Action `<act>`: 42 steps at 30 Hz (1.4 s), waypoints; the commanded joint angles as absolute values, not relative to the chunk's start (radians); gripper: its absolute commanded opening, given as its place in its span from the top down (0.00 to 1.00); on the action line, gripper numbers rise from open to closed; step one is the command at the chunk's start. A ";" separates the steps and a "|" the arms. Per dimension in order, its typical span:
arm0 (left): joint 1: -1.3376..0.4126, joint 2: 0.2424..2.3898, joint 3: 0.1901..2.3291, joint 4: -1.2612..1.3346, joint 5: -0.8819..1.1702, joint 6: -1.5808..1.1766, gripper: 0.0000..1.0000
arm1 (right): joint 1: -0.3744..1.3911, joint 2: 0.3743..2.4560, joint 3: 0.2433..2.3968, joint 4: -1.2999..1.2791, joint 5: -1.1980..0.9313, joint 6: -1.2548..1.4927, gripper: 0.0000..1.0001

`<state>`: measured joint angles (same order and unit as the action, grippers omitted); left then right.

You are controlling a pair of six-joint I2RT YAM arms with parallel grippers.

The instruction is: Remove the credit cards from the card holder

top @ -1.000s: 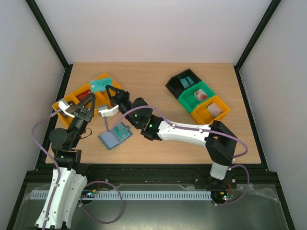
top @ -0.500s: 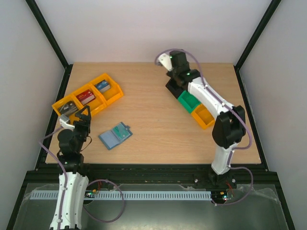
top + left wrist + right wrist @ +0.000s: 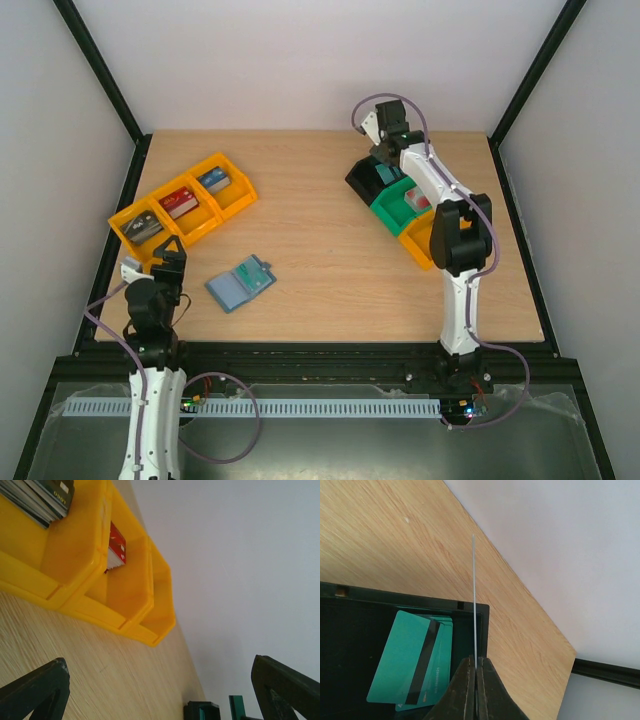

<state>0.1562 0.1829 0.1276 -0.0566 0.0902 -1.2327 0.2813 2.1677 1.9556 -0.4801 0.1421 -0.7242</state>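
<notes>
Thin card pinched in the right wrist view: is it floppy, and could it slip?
Probably stiff: the thin edge-on plastic card juts straight from the right end effector without drooping. Likely light, being so thin. Its smooth faces, like the flat teal cards below, may slip.

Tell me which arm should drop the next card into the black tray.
Right. The right gripper is shut on a credit card, seen edge-on, over the black tray where other cards lie. The left gripper hangs open and empty near the orange trays, far from it.
</notes>
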 commanded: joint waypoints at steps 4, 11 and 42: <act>0.164 0.117 0.100 -0.082 0.027 -1.164 0.00 | 0.272 2.231 1.998 -0.531 0.252 -0.718 0.98; 0.164 0.102 0.095 -0.088 0.019 -1.155 0.01 | 0.270 2.269 2.004 -0.560 0.280 -0.716 0.98; 0.180 0.115 0.087 -0.084 0.024 -1.167 0.01 | 0.261 2.248 1.926 -0.648 0.327 -0.751 0.98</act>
<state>0.1692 0.1146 0.0978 -0.0891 0.0254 -1.1690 0.2687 2.2490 1.9167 -0.5537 0.2893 -0.7338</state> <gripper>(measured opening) 0.995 0.018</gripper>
